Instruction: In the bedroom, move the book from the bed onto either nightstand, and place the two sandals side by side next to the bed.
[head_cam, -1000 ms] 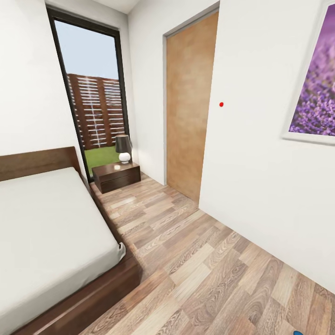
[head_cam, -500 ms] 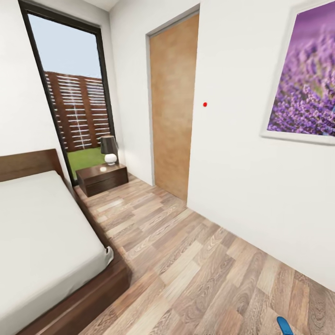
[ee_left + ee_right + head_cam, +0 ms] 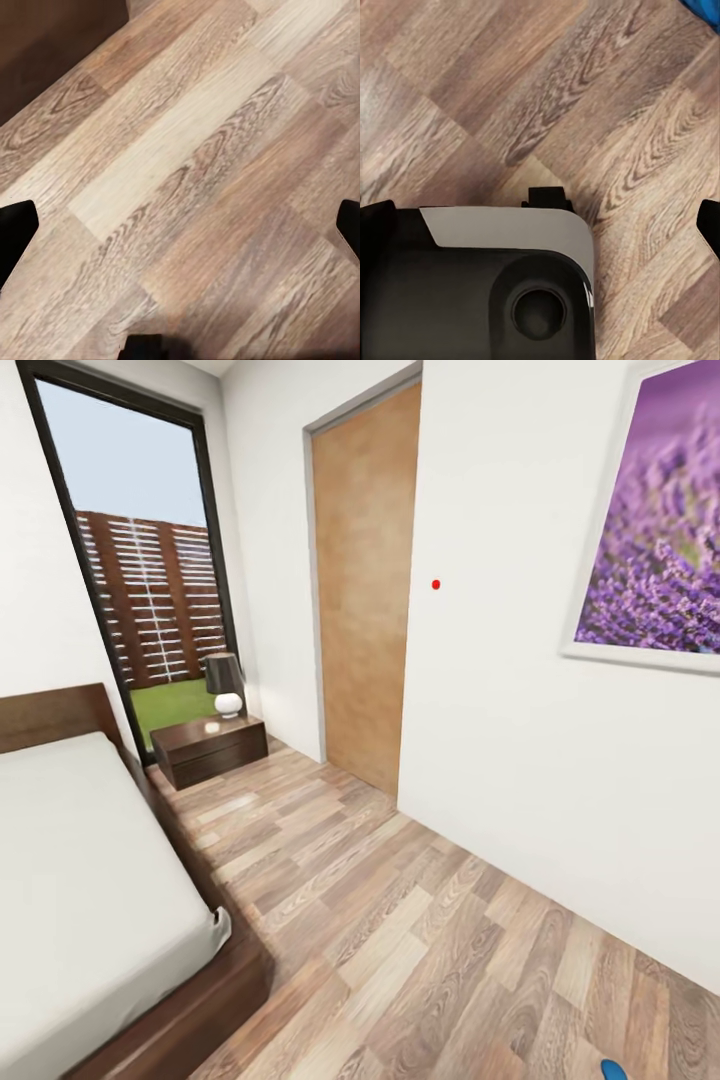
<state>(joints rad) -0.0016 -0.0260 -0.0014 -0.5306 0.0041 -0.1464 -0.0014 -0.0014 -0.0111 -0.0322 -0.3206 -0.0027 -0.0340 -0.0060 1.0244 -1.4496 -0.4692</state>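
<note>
The bed (image 3: 80, 880) with its whitish mattress and dark wooden frame lies at the left of the head view. A small reddish-brown nightstand (image 3: 208, 750) stands beyond it by the window. The tip of one blue sandal (image 3: 614, 1070) shows at the lower right floor edge, and a blue sandal corner (image 3: 709, 12) appears in the right wrist view. The book is out of view. My left gripper (image 3: 180, 225) hangs open over bare floor. My right gripper (image 3: 540, 221) is open too, with nothing between its fingers.
A dark lamp (image 3: 225, 685) sits on the nightstand. A brown door (image 3: 365, 590) and a lavender picture (image 3: 660, 530) are on the right wall, a tall window (image 3: 140, 560) at the back. Wood floor (image 3: 400, 920) runs between bed and wall. The robot's grey base (image 3: 502, 277) lies below the right gripper.
The camera has moved: the whole head view has shifted left and the room looks closer. The blue sandal tip is still in sight at the lower right edge.
</note>
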